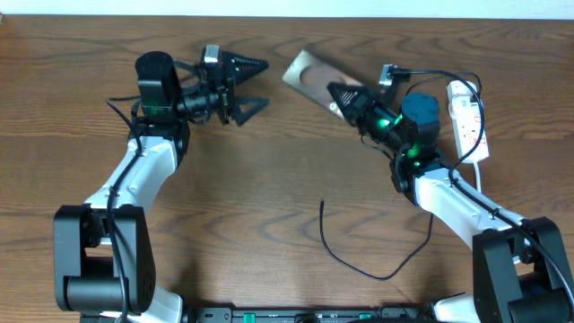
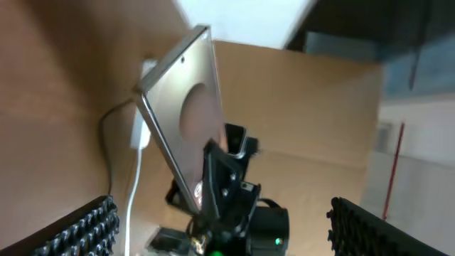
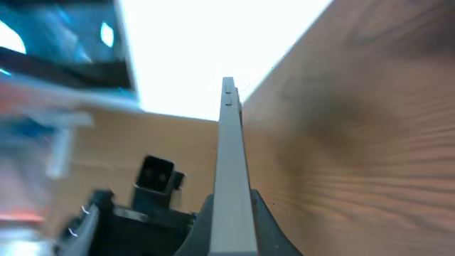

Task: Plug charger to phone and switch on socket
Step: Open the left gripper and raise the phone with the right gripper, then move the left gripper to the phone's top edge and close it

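My right gripper (image 1: 340,93) is shut on the near end of the phone (image 1: 309,74), a flat silver-grey slab with a darker brown circle, at the back centre of the table. The right wrist view shows the phone (image 3: 231,156) edge-on between the right gripper (image 3: 232,213) fingers. My left gripper (image 1: 254,86) stands open and empty to the phone's left, pointing at it. In the left wrist view the phone (image 2: 181,117) rises tilted ahead. The charger cable (image 1: 359,265) lies loose near the front, with its tip (image 1: 323,205) free. The white socket (image 1: 467,115) lies at the back right.
A black plug (image 1: 388,74) with a thin black lead sits between the phone and the socket. The socket's white cord (image 1: 478,175) runs toward the front beside my right arm. The table's back edge (image 1: 287,20) is close behind the phone.
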Action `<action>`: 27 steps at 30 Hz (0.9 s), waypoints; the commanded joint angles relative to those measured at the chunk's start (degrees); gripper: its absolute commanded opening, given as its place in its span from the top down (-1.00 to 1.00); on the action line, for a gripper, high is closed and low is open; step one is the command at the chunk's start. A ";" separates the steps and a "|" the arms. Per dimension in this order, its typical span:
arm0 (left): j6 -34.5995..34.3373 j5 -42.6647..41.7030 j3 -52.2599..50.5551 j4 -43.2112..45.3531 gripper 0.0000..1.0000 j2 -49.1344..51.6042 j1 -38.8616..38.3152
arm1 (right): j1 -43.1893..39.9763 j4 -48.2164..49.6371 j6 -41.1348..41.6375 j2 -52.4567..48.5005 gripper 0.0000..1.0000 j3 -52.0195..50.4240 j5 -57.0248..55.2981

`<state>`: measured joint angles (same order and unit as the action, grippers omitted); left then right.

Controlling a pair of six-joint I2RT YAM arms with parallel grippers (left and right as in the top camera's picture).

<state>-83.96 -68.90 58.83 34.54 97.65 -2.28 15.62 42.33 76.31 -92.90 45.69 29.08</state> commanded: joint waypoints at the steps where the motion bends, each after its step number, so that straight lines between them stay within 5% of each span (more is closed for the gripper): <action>1: -0.66 1.53 0.94 7.19 -0.83 -1.53 0.13 | 0.24 5.92 17.18 0.50 0.98 1.14 -3.41; 5: -0.81 3.37 0.94 15.26 -0.84 -1.53 0.13 | 0.37 11.67 24.57 0.50 0.98 1.14 -4.72; 12: -0.55 4.44 0.94 25.07 -0.83 -1.53 0.07 | 3.02 13.49 26.10 0.50 0.98 1.14 -5.68; 27: 2.32 3.78 0.94 26.01 -0.84 -1.53 -1.09 | 10.01 16.22 25.44 0.50 0.98 1.14 -9.53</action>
<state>-83.66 -64.58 58.96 60.10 97.58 -2.50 24.71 57.41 101.73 -92.95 45.69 21.04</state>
